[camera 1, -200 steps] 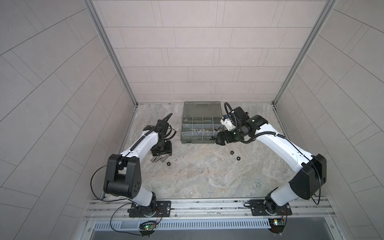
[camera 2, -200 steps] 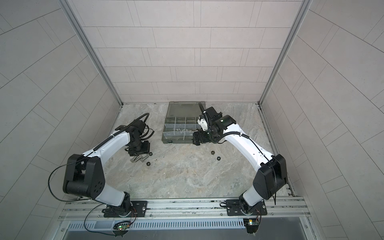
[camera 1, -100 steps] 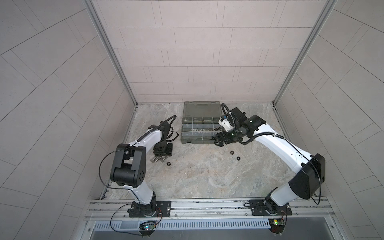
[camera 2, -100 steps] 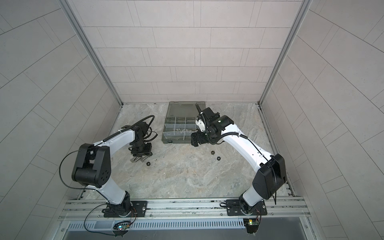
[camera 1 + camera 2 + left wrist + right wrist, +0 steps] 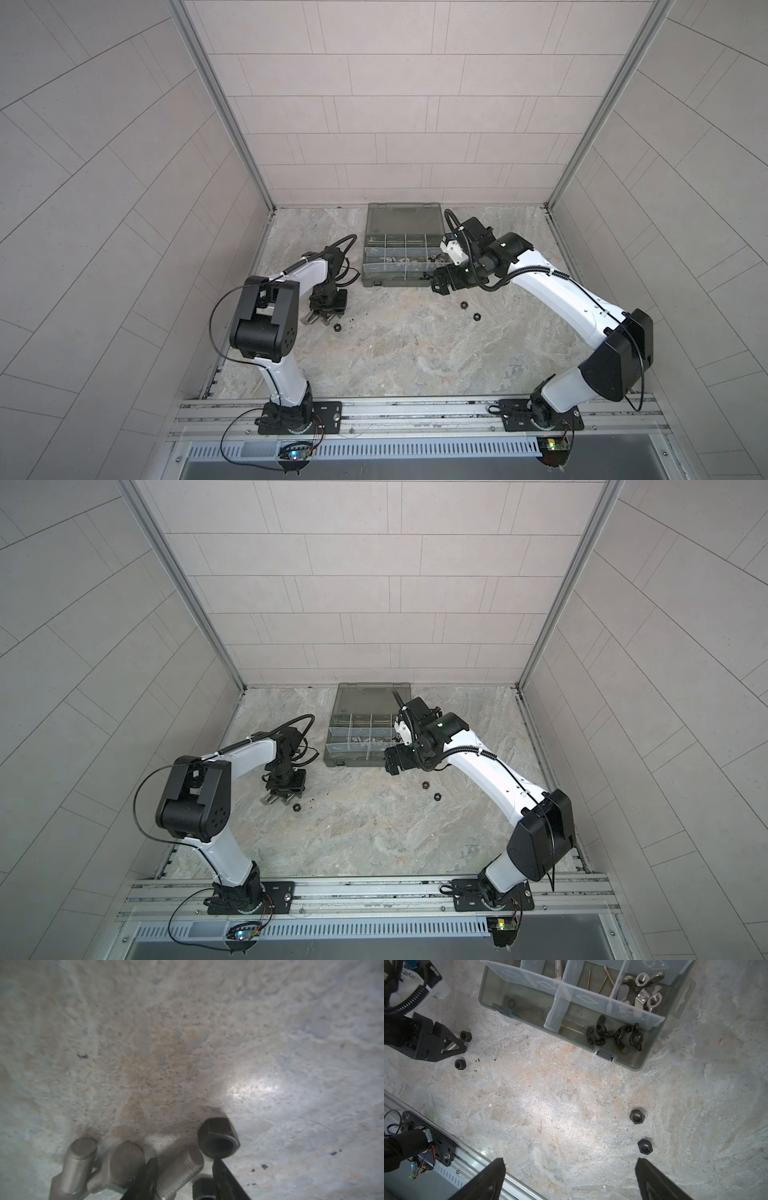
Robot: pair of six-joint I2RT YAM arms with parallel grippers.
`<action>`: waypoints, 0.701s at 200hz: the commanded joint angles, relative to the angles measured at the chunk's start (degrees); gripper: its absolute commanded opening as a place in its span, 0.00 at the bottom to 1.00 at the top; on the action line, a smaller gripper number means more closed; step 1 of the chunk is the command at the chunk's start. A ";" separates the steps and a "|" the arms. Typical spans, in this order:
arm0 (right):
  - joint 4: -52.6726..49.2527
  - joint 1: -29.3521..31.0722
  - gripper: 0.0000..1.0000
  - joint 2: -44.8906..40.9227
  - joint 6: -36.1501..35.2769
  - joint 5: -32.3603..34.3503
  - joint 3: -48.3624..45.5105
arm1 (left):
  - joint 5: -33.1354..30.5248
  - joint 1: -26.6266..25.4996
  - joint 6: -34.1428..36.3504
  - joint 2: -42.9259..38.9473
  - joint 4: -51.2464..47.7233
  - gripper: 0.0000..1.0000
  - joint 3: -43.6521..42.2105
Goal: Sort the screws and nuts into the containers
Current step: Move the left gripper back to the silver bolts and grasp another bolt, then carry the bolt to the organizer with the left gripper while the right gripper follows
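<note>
The left gripper (image 5: 184,1161) stands low over the table (image 5: 187,1043) with its jaws partway apart, straddling a silver threaded bolt (image 5: 178,1174) that lies on the surface. One of its fingers (image 5: 143,1180) touches the bolt's side, while a thin gap shows between the threads and the opposite finger, so the bolt is bracketed rather than clamped. Just beyond the tip of that opposite finger lies a black hex nut (image 5: 218,1140), and a second black nut (image 5: 202,1188) lies between the bolt and that finger, closer to the palm. Outside the touching finger, two more silver bolts (image 5: 76,1165) lie close together. The right gripper (image 5: 569,1160) hangs above the table, jaws spread wide and empty, touching nothing. Nearest it, just ahead of one fingertip, two loose hex nuts (image 5: 645,1146) lie near each other on the table. Farther ahead sits the open organizer case (image 5: 641,1059), whose nearest corner compartment holds black wing nuts (image 5: 614,1036). Silver wing nuts (image 5: 641,991) fill the compartment behind that, and thin screws (image 5: 602,980) lie in the one beside them.
</note>
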 commanded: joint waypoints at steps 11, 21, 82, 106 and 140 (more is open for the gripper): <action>-1.34 -0.14 0.99 -2.31 0.43 1.38 -1.18 | -0.12 0.14 0.51 0.66 -0.62 0.41 -1.43; -1.40 -0.08 0.99 -2.62 0.46 1.46 -1.51 | 0.01 0.13 0.42 0.66 -0.76 0.37 -1.65; -2.06 -0.16 0.99 -4.45 -0.09 2.21 -2.77 | 1.34 0.13 -0.22 -0.03 -1.79 0.17 -1.68; -2.13 -0.40 0.99 -5.32 -0.40 2.40 -3.13 | 1.70 0.00 -0.55 -1.47 -3.93 0.15 0.09; -2.13 -0.82 0.99 -6.71 -0.89 3.07 -3.79 | 1.09 -0.05 -0.72 -3.82 -8.12 0.15 5.81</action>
